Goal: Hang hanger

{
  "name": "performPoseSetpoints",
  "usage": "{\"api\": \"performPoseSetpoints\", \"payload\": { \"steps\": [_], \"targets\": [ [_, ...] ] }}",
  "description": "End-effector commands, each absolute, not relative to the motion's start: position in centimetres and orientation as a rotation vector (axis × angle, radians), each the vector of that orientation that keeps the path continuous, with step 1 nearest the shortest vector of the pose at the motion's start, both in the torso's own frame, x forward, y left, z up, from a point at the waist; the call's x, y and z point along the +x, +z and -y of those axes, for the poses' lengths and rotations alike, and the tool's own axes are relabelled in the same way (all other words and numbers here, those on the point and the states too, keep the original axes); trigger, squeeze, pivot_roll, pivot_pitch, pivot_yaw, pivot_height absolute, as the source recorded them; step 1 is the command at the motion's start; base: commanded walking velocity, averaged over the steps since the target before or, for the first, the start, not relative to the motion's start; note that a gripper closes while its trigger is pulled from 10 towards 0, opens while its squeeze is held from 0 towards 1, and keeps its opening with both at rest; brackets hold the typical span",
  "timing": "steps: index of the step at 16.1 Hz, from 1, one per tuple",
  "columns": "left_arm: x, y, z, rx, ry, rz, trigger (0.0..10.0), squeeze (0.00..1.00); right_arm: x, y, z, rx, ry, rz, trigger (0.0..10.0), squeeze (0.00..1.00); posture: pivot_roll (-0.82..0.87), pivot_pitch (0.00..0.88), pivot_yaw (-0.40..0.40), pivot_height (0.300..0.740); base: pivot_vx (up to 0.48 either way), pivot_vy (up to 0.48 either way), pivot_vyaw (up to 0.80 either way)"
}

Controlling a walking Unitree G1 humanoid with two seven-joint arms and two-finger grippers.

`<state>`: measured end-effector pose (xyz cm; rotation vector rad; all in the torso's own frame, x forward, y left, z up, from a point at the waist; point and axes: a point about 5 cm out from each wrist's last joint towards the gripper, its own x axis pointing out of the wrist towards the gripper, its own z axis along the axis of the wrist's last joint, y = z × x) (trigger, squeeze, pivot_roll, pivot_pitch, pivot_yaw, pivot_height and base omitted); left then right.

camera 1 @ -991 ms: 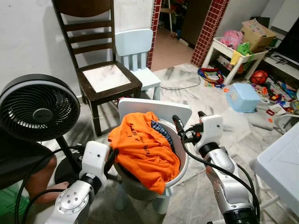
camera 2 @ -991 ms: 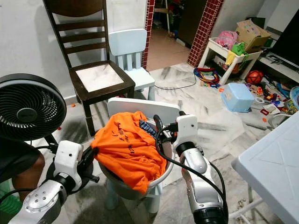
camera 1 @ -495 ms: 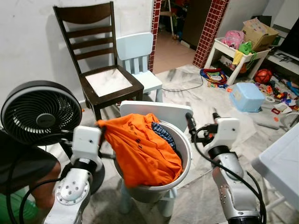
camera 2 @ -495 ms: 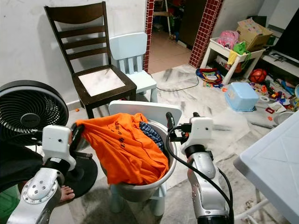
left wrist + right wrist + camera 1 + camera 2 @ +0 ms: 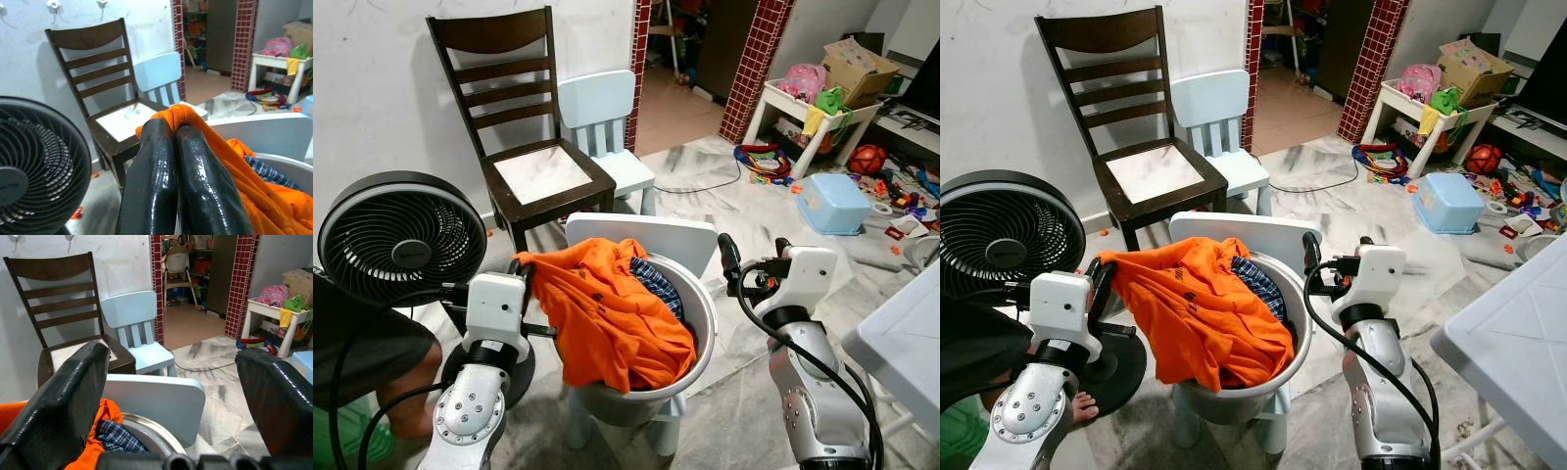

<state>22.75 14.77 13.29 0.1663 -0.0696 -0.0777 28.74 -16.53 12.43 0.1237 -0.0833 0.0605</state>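
An orange shirt point(image 5: 607, 313) lies heaped in a grey metal basin point(image 5: 707, 305) that sits on a small white chair point(image 5: 646, 235). A blue plaid cloth point(image 5: 654, 279) lies under it. My left gripper point(image 5: 519, 266) is at the basin's left side, shut on a fold of the orange shirt point(image 5: 182, 113) and holding that edge up above the rim. My right gripper point(image 5: 752, 257) hangs open to the right of the basin, just beyond the rim, with nothing between its fingers point(image 5: 73, 382).
A dark wooden chair point(image 5: 533, 166) and a light blue child's chair point(image 5: 607, 117) stand behind the basin by the wall. A black fan point(image 5: 401, 240) is close on the left, with a person's leg point(image 5: 372, 362) below it. A white table point(image 5: 911, 343) edges in at right; toys litter the far floor.
My left gripper has risen and pulled the orange shirt's edge up and to the left. My right gripper has moved right, away from the basin. The camera has shifted a little.
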Motion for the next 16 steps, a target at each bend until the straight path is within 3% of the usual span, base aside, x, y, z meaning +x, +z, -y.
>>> {"api": "performPoseSetpoints", "payload": {
  "steps": [1, 6, 10, 16],
  "targets": [
    [23.0, 13.6, -14.6, 0.165, -0.098, 0.092, 10.0, 0.0, 29.1, 12.9, 16.8, 0.134, 0.047, 0.088, 10.0, 0.0, 0.07, 0.0, -0.061, 0.74, 0.0, 0.0, 0.0],
    [24.0, 14.4, -14.5, 0.135, -0.105, 0.125, 10.0, 0.0, 29.4, 13.0, 16.5, 0.132, 0.063, 0.085, 10.0, 0.0, 0.07, 0.001, -0.067, 0.74, 0.0, 0.0, -0.69],
    [23.9, 14.2, -14.3, 0.13, -0.123, 0.111, 10.0, 0.0, 29.4, 12.8, 16.6, 0.128, 0.064, 0.077, 10.0, 0.0, 0.07, 0.005, -0.067, 0.74, 0.0, 0.0, 0.0],
    [24.1, 14.2, -14.2, 0.113, -0.135, 0.11, 10.0, 0.0, 29.4, 12.7, 16.4, 0.128, 0.068, 0.072, 10.0, 0.0, 0.07, 0.009, -0.066, 0.74, 0.0, -0.402, 0.0]
  ]
}}
